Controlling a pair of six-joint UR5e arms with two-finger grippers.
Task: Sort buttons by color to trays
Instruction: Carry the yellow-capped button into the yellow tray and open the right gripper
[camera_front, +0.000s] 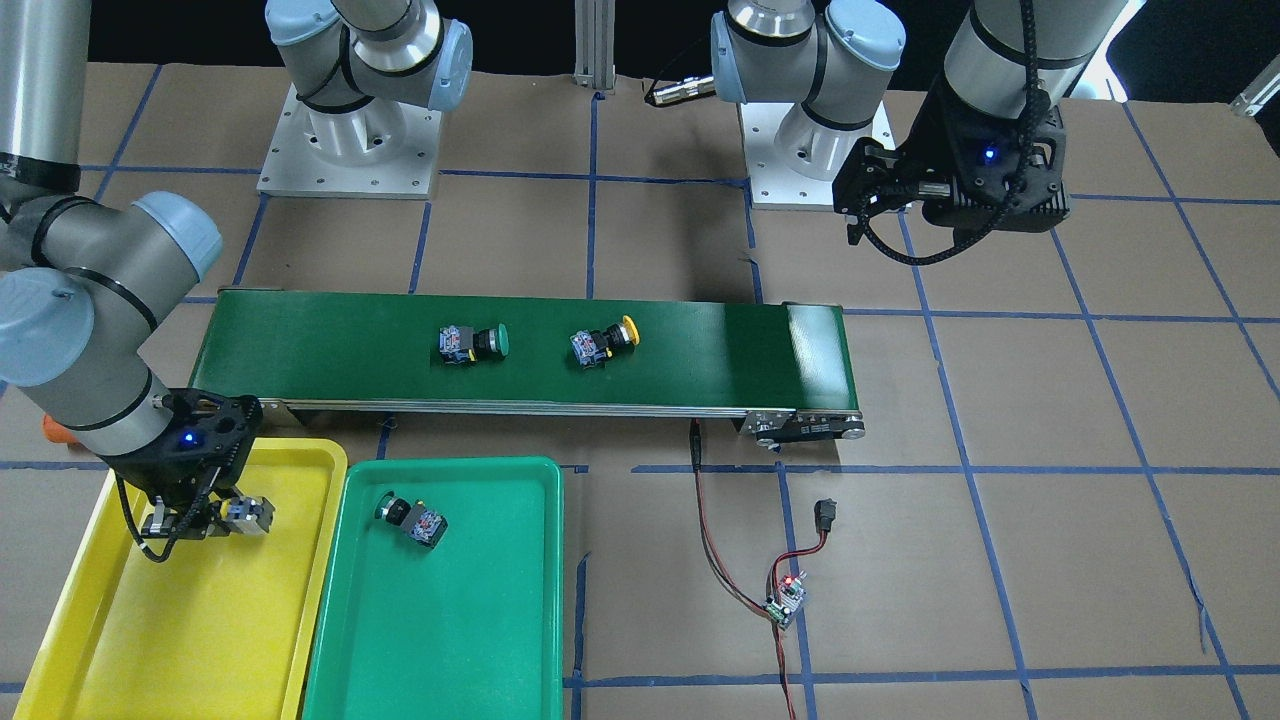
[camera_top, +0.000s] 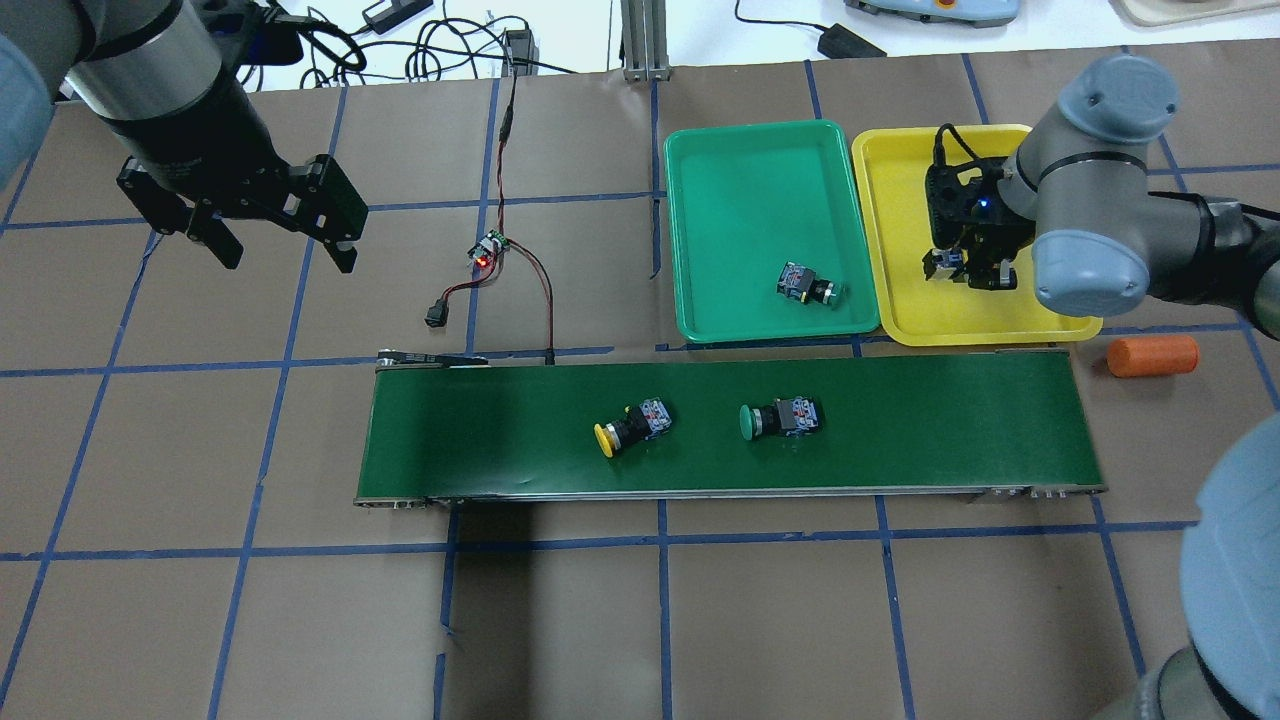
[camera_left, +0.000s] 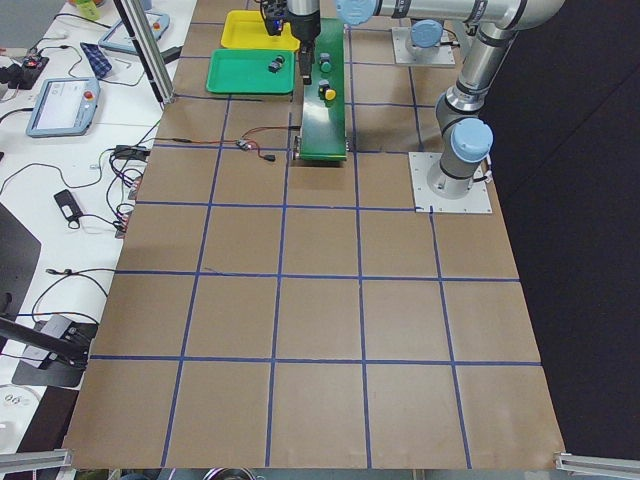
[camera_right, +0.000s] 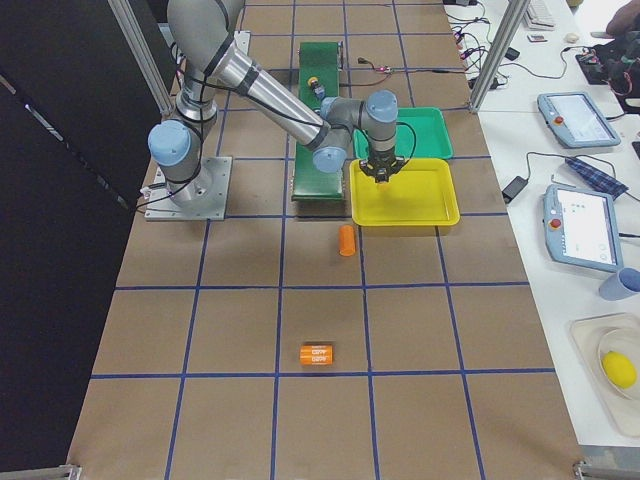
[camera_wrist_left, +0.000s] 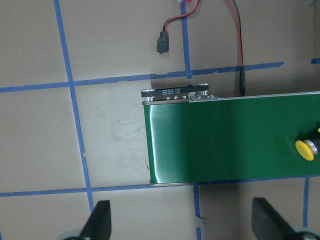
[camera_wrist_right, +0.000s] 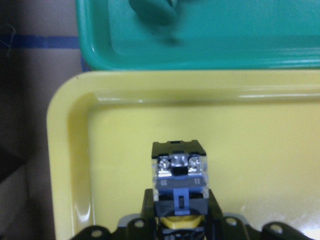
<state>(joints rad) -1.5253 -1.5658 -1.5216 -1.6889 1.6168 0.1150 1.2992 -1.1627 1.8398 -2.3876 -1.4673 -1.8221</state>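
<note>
**A:** so where was the yellow button (camera_wrist_right: 179, 172)?

**B:** pinched in the right gripper (camera_top: 968, 268), cap toward the palm, over the yellow tray (camera_top: 1000, 322) near the corner beside the green tray (camera_wrist_right: 210, 50). left gripper (camera_wrist_left: 182, 225) hung spread wide off the conveyor belt's (camera_wrist_left: 225, 140) end.

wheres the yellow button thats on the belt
In the overhead view the yellow button lies on its side near the middle of the conveyor belt, just left of the green button that shares the belt.
</note>
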